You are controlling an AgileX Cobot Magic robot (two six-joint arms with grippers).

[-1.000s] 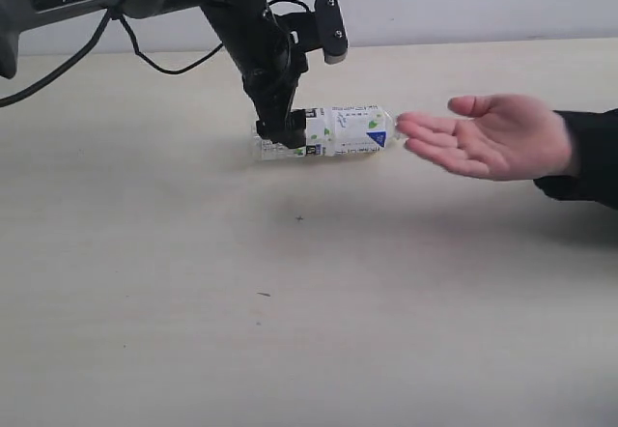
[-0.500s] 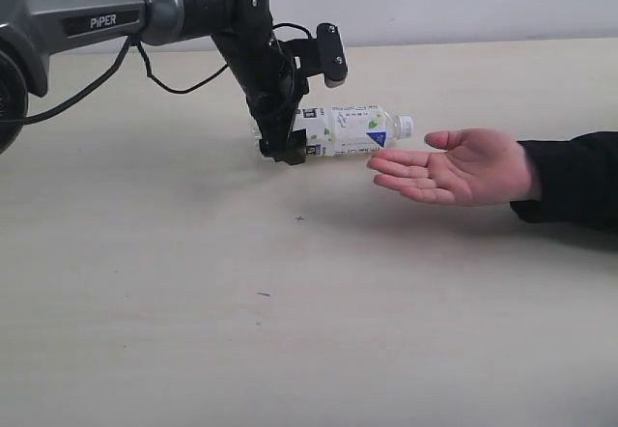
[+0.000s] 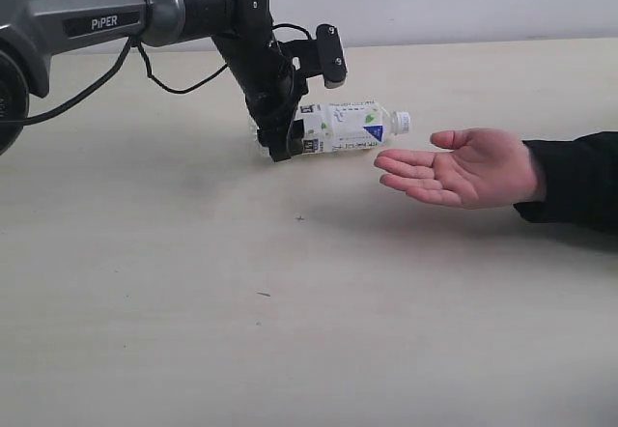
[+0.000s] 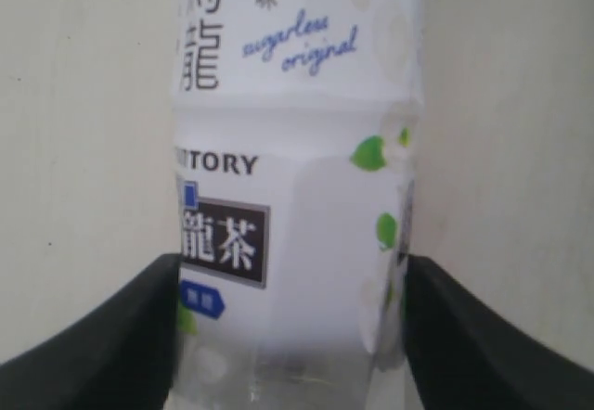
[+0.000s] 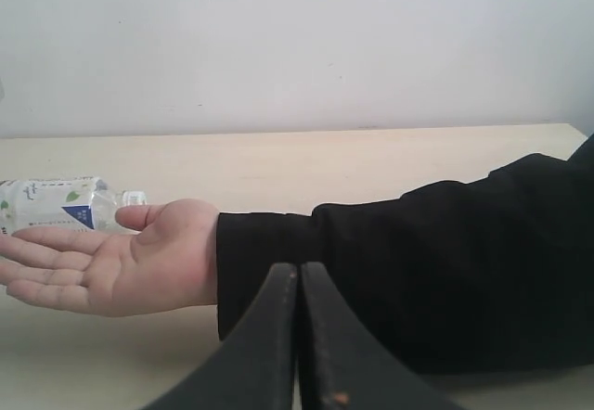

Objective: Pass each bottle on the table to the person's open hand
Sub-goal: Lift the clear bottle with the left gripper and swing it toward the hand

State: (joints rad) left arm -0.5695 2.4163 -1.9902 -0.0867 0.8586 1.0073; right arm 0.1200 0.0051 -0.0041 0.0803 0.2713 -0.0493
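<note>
The left arm's gripper has its two black fingers squeezed on the bottom end of a small clear plastic bottle with a white and green label and a white cap. The bottle lies on its side on the pale beige wood-grain worktop. In the exterior view its cap points to 3 o'clock. The person's open hand, coming out of a black sleeve, waits at 3 o'clock from the bottle with the palm up. The cap is just beside the tips of that hand, and I think it is not touching them yet. The right arm's gripper has its fingers pressed together with nothing in them, and it sits well above the worktop, well apart from the bottle. The job now is to give this bottle to the hand. To do it well, the left arm should lift the bottle higher than the hand, then move it toward 3 o'clock until its fat middle is over the palm, not only the cap. Then it should go down gently until the bottle rests on the palm. Only then should the fingers let go, slowly, so the round bottle does not roll off. No other bottles show in these views.
</note>
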